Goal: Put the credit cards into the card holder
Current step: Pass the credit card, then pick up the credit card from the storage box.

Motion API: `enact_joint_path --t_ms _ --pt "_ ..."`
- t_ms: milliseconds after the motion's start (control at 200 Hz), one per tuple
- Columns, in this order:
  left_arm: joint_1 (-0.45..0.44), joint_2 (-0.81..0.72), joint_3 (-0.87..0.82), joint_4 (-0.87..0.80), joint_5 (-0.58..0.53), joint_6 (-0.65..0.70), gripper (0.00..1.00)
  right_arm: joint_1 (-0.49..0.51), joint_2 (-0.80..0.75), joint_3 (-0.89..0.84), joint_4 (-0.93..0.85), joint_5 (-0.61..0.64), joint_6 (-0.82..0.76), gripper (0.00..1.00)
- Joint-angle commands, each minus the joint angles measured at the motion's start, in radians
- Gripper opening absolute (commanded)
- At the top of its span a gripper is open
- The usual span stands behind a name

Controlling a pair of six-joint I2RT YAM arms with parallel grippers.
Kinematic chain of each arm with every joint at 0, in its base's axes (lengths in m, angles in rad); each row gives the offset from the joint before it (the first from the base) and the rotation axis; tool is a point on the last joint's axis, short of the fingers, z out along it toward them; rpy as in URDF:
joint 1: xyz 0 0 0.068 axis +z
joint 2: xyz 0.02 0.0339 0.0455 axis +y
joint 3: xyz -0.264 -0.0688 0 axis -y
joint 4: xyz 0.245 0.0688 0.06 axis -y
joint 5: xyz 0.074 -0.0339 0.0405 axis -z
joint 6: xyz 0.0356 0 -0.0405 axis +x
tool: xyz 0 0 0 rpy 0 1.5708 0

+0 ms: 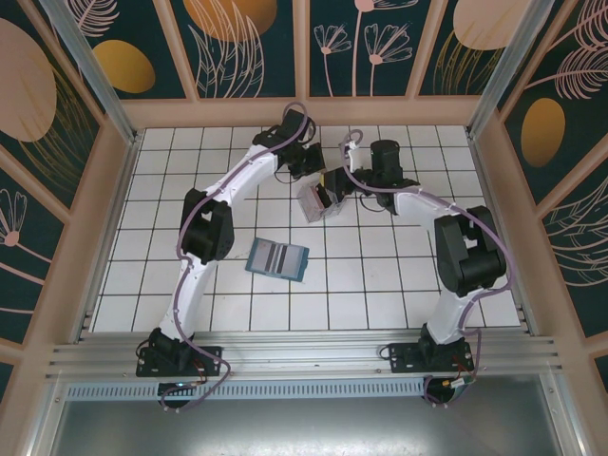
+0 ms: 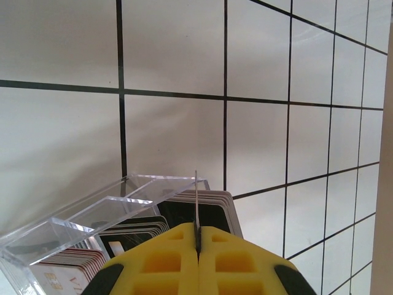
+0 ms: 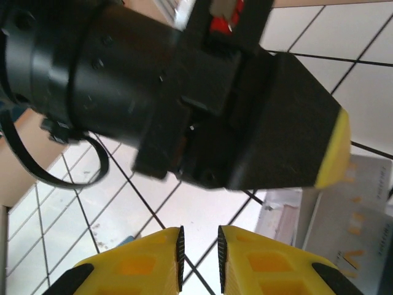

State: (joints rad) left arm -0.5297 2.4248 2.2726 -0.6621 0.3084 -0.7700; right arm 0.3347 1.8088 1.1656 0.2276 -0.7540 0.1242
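Firmly pinched between the left jaws stands one credit card [image 2: 196, 200] (right jaws parted, empty).

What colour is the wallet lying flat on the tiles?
Teal-blue, with paler striped slots; the top view shows the card holder best.
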Motion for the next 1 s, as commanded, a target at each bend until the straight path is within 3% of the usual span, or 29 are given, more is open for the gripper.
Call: enact_joint_path --t_ms 0,310,586,991 --pt "0.002 0.022 0.031 -0.022 0.000 0.015 0.00 0.011 0.056 0.042 -0.037 -0.075 0.029 0.25" --pt "0.002 0.020 0.032 -0.025 0.001 0.017 0.00 0.018 0.089 0.054 -0.089 0.007 0.013 0.23" --pt "0.003 0.019 0.033 -0.025 0.004 0.016 0.00 0.032 0.019 0.037 -0.178 0.283 -0.077 0.19" --pt "0.004 -0.007 0.038 -0.027 0.002 0.024 0.00 0.017 0.048 0.051 -0.189 0.280 -0.074 0.19"
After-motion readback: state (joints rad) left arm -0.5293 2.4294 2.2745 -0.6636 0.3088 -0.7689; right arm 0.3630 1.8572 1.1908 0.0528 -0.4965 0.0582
